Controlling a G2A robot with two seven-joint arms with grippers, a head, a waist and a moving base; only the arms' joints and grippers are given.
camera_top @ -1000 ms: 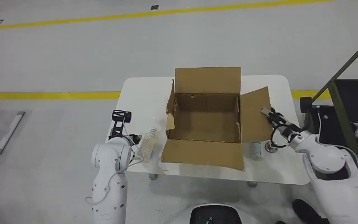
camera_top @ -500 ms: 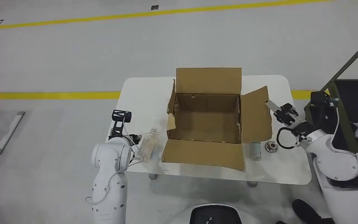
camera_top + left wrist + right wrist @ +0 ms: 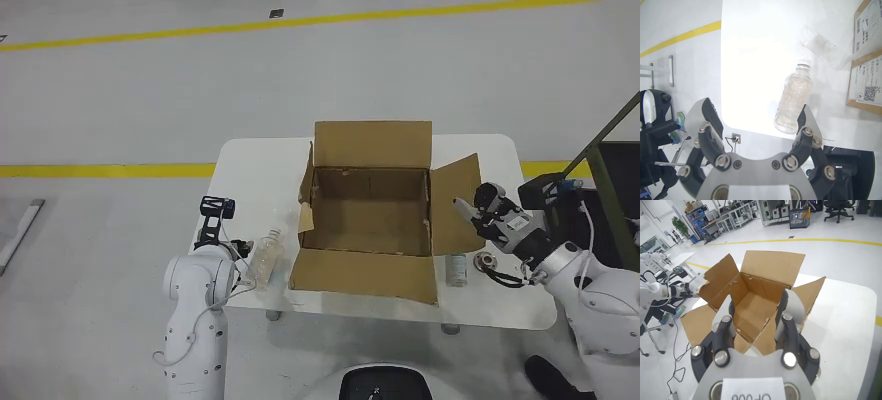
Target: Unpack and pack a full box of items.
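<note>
Your right gripper is hovering by the right flap of the open box, fingers apart. Your left gripper is hanging spread above the bottle, which is lying beside the box. What are probably shipping labels are showing on its flap.

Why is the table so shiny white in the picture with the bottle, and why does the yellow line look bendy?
Left wrist view: light glares off the table, washing it out to plain white around the bottle, and the wide lens bends the yellow line. Right wrist view: the yellow line bows the same way. Top view: the yellow line runs nearly straight.
</note>
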